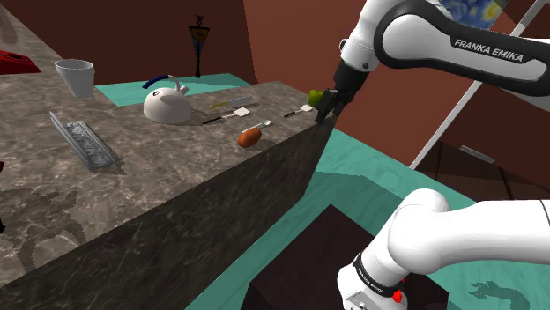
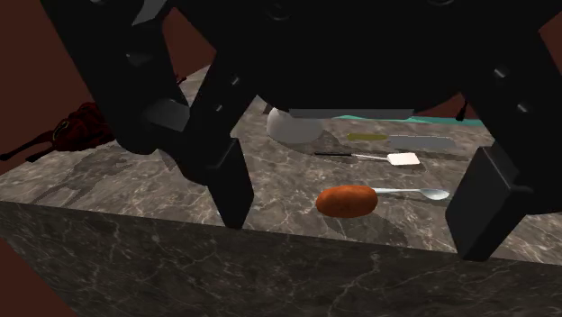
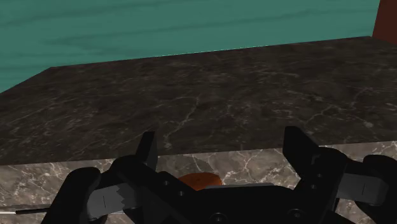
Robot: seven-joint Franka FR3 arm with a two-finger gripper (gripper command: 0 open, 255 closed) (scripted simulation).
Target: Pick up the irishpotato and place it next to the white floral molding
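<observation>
The potato (image 1: 249, 136) is an orange-brown oval lying on the dark marble counter (image 1: 159, 189) close to its edge, with a spoon (image 1: 263, 125) beside it. The pale, ribbed floral molding (image 1: 84, 140) lies farther along the counter toward the shoulder view's left. My black gripper (image 1: 327, 107) hovers at the counter's corner, apart from the potato, open and holding nothing. In the second exterior view its fingers (image 2: 230, 185) stand wide apart in front of the potato (image 2: 347, 201). In the wrist view the potato (image 3: 200, 181) peeks out behind the gripper (image 3: 221, 133).
On the counter stand a white kettle (image 1: 167, 106) and a white cup (image 1: 76, 77). A spatula (image 2: 378, 158) lies behind the spoon (image 2: 414, 192). A small green object (image 1: 315, 95) sits near the gripper. Teal floor (image 1: 353, 189) lies below the counter's edge.
</observation>
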